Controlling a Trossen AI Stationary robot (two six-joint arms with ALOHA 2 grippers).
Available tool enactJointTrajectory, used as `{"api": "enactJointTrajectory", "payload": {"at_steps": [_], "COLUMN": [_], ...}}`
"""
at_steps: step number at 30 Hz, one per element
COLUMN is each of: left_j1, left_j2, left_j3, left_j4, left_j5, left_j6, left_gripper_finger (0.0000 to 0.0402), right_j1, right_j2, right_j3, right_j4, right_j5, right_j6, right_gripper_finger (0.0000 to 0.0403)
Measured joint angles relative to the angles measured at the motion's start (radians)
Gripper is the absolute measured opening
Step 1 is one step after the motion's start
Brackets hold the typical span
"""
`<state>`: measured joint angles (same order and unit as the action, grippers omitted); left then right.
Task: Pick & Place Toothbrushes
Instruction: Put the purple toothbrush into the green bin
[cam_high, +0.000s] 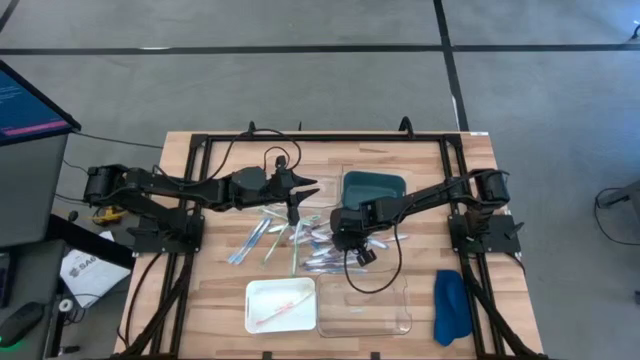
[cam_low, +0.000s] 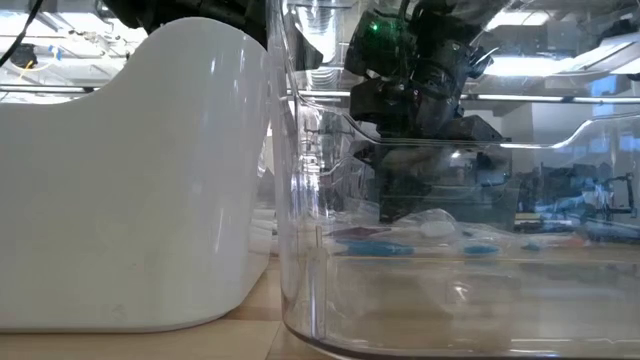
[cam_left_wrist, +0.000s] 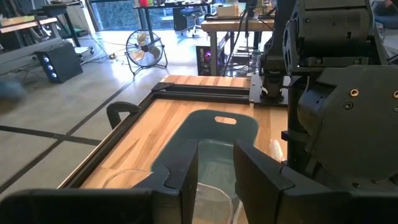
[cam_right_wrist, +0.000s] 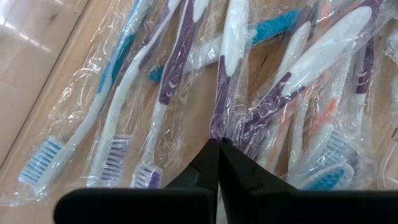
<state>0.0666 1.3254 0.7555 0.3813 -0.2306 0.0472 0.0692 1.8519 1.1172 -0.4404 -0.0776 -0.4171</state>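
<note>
Several toothbrushes (cam_high: 290, 240) in clear wrappers lie in a loose pile on the wooden table's middle. One pink toothbrush (cam_high: 280, 305) lies in the white tray (cam_high: 255, 315). My right gripper (cam_right_wrist: 219, 144) points steeply down into the pile's right part (cam_high: 338, 240), shut on a purple-and-white toothbrush (cam_right_wrist: 225, 74). Blue, purple and orange toothbrushes lie to either side of it. My left gripper (cam_left_wrist: 216, 152) hovers over the pile's far edge (cam_high: 308, 190), open and holding nothing, pointing toward the teal tray (cam_left_wrist: 217, 130). My right gripper has its two fingertips shut together on the middle of the purple-and-white toothbrush's wrapper (cam_right_wrist: 217, 134). It comes from above, slanting down. Whether the fingers have the plastic stick itself or only the wrapper is hidden by the fingertips. The toothbrush lies flat on the table.
A clear tray (cam_high: 400, 320) stands at the near edge beside the white tray, and both fill the low view's foreground. The teal tray (cam_high: 373, 185) stands at the far middle. A blue cloth (cam_high: 452, 305) lies near right. A black frame (cam_high: 300, 138) borders the table.
</note>
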Motion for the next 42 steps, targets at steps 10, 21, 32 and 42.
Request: {"api": "enactJointTrajectory", "payload": {"at_steps": [10, 21, 32, 42], "left_j1": [0.0, 0.0, 0.0, 0.0], "left_j2": [0.0, 0.0, 0.0, 0.0], "left_j3": [0.0, 0.0, 0.0, 0.0], "left_j4": [-0.017, -0.024, -0.047, -0.054], "left_j5": [0.0, -0.001, -0.001, 0.0], "left_j6": [0.0, -0.003, -0.007, -0.027], "left_gripper_finger": [0.0095, 0.0095, 0.0095, 0.0095], "right_j1": [0.0, 0.0, -0.018, -0.249], "right_j2": [-0.061, -0.26, -0.481, -0.582], "right_j3": [0.0, 0.0, 0.0, -0.186], "right_j4": [-0.002, -0.006, -0.134, -0.151], "right_j5": [0.002, 0.001, 0.221, 0.29], "right_j6": [0.029, 0.112, 0.254, 0.287], "right_gripper_finger": [0.0, 0.0, 0.0, 0.0]}}
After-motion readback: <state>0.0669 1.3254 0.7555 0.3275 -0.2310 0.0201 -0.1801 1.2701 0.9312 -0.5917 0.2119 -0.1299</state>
